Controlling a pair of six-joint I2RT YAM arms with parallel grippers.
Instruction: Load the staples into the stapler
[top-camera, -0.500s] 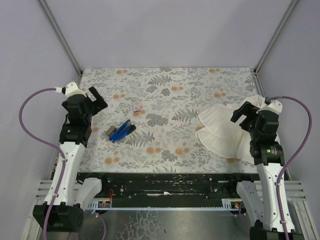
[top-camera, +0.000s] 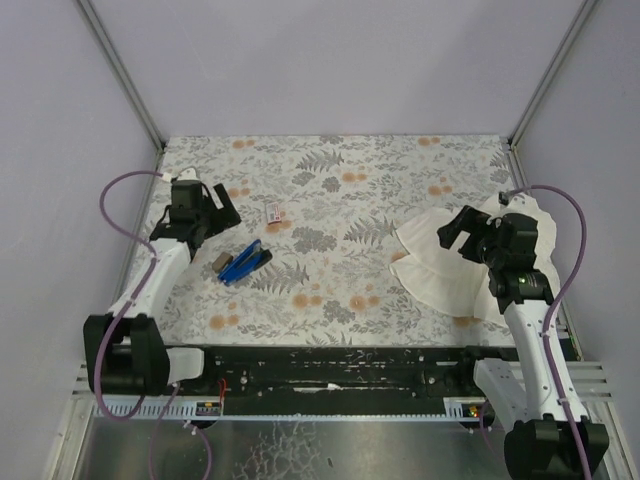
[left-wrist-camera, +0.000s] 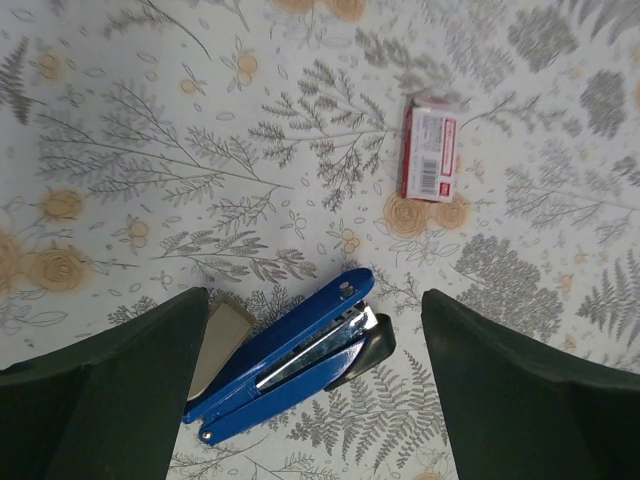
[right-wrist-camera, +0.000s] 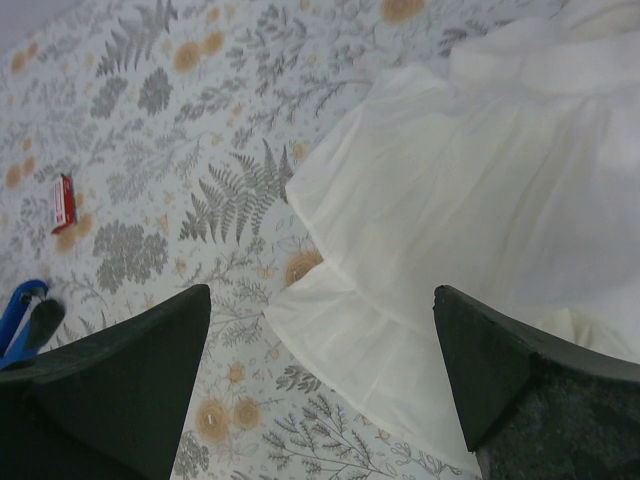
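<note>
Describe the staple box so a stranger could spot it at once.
Look at the left half of the floral table, away from the white cloth. Just beyond the blue stapler lies the staple box, apart from it: the only small white rectangle with a pink-red label.

- We see the left gripper (top-camera: 215, 215) farther in over the surface (top-camera: 340, 190) than before, closer to the stapler (top-camera: 243, 262), with its arm stretched lower and forward.
- We see the right gripper (top-camera: 455, 236) shifted leftward, farther over the white cloth (top-camera: 440, 275).
</note>
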